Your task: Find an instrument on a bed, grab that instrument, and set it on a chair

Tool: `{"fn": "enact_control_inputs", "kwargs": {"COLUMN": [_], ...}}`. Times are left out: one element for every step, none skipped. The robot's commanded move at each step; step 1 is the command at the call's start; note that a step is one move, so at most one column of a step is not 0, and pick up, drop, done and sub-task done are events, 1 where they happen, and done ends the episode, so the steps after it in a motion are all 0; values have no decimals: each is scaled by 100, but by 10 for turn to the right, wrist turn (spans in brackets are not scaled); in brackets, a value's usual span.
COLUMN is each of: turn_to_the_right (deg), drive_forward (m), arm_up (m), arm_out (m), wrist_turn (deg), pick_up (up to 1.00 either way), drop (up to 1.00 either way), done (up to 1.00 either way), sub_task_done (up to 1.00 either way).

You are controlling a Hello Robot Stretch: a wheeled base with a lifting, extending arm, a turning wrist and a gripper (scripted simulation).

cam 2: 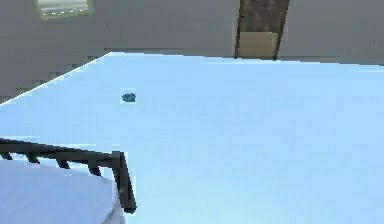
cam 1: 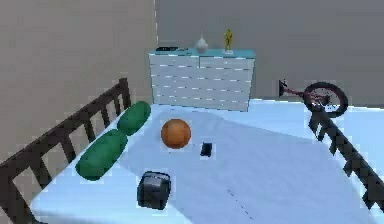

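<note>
Bed (cam 1: 262,160) is straight ahead of you; dark box (cam 1: 153,189) lies nearest, ball (cam 1: 176,133) beyond it. Can't tell which is the instrument, nor the fingers' state.

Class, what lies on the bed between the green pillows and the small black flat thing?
An orange ball lies between the green pillows and the small black flat thing, seen in the forward view.
</note>
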Motion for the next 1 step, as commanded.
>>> {"fn": "enact_control_inputs", "kwargs": {"turn_to_the_right": [450], "drive_forward": [0], "arm_up": [0], "arm_out": [0], "wrist_turn": [0], "pick_up": [0], "drop": [0], "done": [0], "sub_task_done": [0]}}
